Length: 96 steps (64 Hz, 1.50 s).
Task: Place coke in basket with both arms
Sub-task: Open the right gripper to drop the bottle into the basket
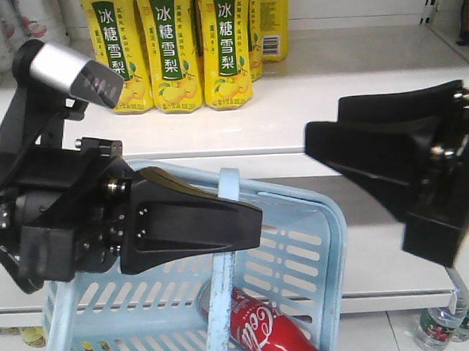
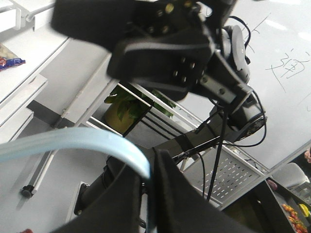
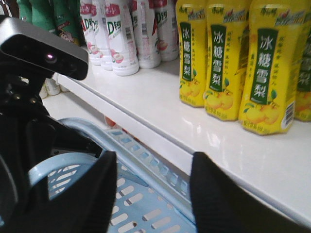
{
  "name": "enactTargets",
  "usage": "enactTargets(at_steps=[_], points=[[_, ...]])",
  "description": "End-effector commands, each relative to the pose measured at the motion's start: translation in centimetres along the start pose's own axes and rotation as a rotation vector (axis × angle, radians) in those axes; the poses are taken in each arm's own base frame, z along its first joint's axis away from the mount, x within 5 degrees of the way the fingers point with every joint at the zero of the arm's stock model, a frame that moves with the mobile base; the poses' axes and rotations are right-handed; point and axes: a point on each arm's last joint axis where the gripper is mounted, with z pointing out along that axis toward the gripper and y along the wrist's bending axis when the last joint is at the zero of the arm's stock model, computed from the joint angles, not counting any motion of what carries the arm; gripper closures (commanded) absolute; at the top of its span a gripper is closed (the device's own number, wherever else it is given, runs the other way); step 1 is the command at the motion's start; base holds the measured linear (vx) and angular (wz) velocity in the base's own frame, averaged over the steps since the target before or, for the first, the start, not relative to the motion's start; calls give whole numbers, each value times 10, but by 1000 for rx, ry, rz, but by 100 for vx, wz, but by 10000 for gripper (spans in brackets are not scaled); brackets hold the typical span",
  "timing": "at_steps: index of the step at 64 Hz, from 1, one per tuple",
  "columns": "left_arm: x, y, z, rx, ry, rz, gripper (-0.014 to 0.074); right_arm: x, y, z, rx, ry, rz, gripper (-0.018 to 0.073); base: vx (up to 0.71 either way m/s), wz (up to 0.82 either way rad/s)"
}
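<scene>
Spanning the whole background, a white shelf (image 1: 294, 116) carries a row of upright yellow pear-drink bottles (image 1: 175, 52). In front of the shelf and below it is the light blue basket (image 1: 334, 241), with its flat handle (image 1: 226, 303) raised and running up across the middle of the basket. The left gripper (image 1: 257, 218) is a black wedge pointing to the right, and it is clamped on this handle; in the left wrist view the blue bar passes between its fingers. The right gripper (image 3: 153, 158) points to the left, above the right rim of the basket, with its two fingers apart and nothing between them. The coke (image 1: 272, 332) lies on its side on the basket floor. Its long axis goes diagonally, from behind the handle down toward the lower right corner. I cannot tell which end has the cap.
</scene>
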Motion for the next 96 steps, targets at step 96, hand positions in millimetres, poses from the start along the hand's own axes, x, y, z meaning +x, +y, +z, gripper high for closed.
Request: enactTargets(at_steps=[96], points=[[-12, -34, -5, 190, -71, 27, 603, 139, -28, -109, 562, 96, 83, 561, 0, 0]])
